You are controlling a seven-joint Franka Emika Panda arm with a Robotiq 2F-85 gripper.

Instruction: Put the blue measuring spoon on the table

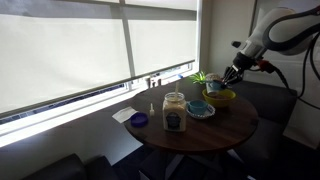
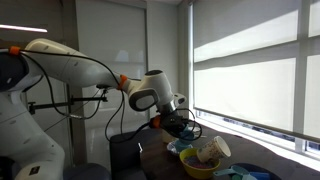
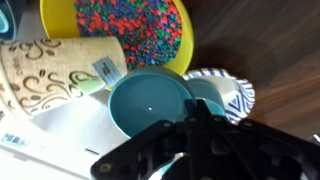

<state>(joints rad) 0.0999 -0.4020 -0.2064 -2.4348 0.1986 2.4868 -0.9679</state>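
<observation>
In the wrist view the blue measuring spoon [image 3: 150, 102] shows its round cup right at my gripper [image 3: 190, 120]. The fingers are shut together over its handle, which is hidden. The spoon hangs over the rim of a yellow bowl [image 3: 60, 22] full of coloured sprinkles. In both exterior views my gripper [image 1: 228, 77] [image 2: 183, 127] hovers just above the yellow bowl [image 1: 222, 98] [image 2: 195, 163] at the far side of the round dark brown table [image 1: 215, 132]. The spoon shows as a blue spot [image 1: 213, 86] by the fingers.
A patterned paper cup [image 3: 50, 70] lies in the yellow bowl. A blue-and-white patterned dish [image 3: 238, 95] [image 1: 200, 110] sits beside it. A jar [image 1: 175, 112], a purple disc [image 1: 139, 121], a white napkin [image 1: 124, 115] and a small plant [image 1: 202, 76] stand on the table, with the window behind.
</observation>
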